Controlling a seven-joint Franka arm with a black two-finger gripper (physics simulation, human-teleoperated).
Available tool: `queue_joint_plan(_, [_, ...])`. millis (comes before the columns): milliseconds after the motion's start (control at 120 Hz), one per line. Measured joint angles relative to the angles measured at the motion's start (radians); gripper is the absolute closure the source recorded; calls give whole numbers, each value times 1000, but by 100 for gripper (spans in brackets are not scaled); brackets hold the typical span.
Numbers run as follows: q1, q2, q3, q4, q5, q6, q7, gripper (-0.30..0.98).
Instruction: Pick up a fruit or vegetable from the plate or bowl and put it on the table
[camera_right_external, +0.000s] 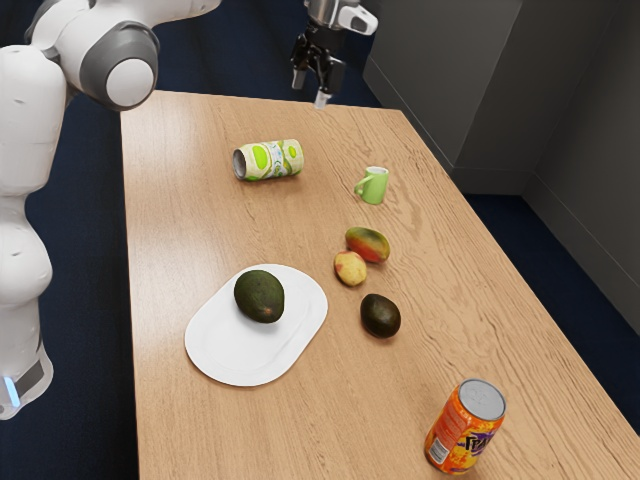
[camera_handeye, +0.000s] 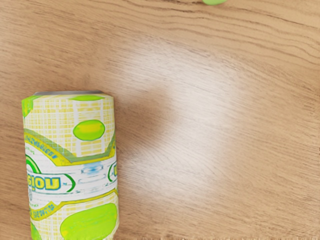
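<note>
Orange can on woodgrain table — grey wall, blue floor.

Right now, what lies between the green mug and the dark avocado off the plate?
A green-and-red mango, with a yellow-red fruit beside it, in the exterior view.
</note>
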Motion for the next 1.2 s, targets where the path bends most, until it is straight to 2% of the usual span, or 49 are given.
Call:
queue_joint_plan(292, [7, -3, -1, 2, -8, -15, 60, 0])
queue_joint_plan(392, [13, -82, -15, 125, -21, -19, 78, 0])
queue_joint_plan(492, [-91, -126, -47, 170, -24, -23, 140, 0])
queue_joint_plan(608, [-223, -126, -56, 167, 8, -25, 259, 0])
queue_joint_plan(658, [-246, -155, -56, 117, 20, -25, 305, 0])
queue_joint_plan(742, [-300, -412, -60, -218, 26, -9, 363, 0])
queue_joint_plan(833, [-383, -535, -96, -421, 66, 16, 416, 0])
queue_joint_plan(908, [-392, -555, -98, -483, 85, 27, 453, 0])
queue_joint_plan(1042, [-399, -511, -96, -534, 96, 28, 515, 0])
queue_joint_plan(1125, [-353, -552, -117, -652, 52, 60, 563, 0])
queue_joint_plan(1200, [-345, -556, -160, -690, 18, 85, 602, 0])
